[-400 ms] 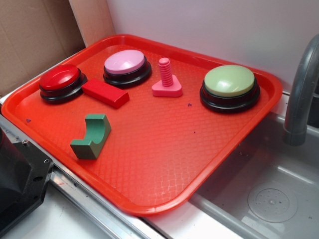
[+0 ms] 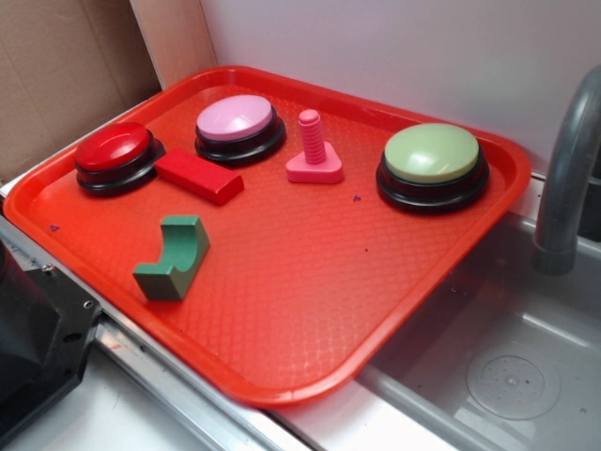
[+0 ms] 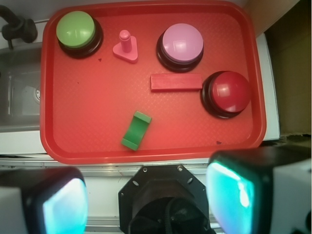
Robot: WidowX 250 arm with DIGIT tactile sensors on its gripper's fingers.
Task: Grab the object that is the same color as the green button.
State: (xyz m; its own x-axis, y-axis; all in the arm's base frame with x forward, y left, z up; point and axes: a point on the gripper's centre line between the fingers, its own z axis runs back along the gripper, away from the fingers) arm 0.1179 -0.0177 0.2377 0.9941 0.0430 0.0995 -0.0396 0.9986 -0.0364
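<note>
One red tray [image 2: 310, 310] carries every loose item and sits on the worktop beside a sink [image 2: 488, 376] with a grey faucet [image 2: 568, 178]. Three dome buttons on black bases stand along the tray's far side: the green button [image 2: 432, 155] nearest the faucet, the pink button [image 2: 236, 117] in the middle, and the red button [image 2: 113, 148] at the opposite end. A flat red block [image 2: 199, 176] lies just beside the red button. A pink bolt [image 2: 314, 148] stands upright between the pink and green buttons. The green arch block [image 2: 172, 256] lies alone near the tray's front edge, well apart from the green button. In the wrist view, the gripper [image 3: 146, 195] hovers outside the tray's front rim, fingers spread wide, holding nothing.
</note>
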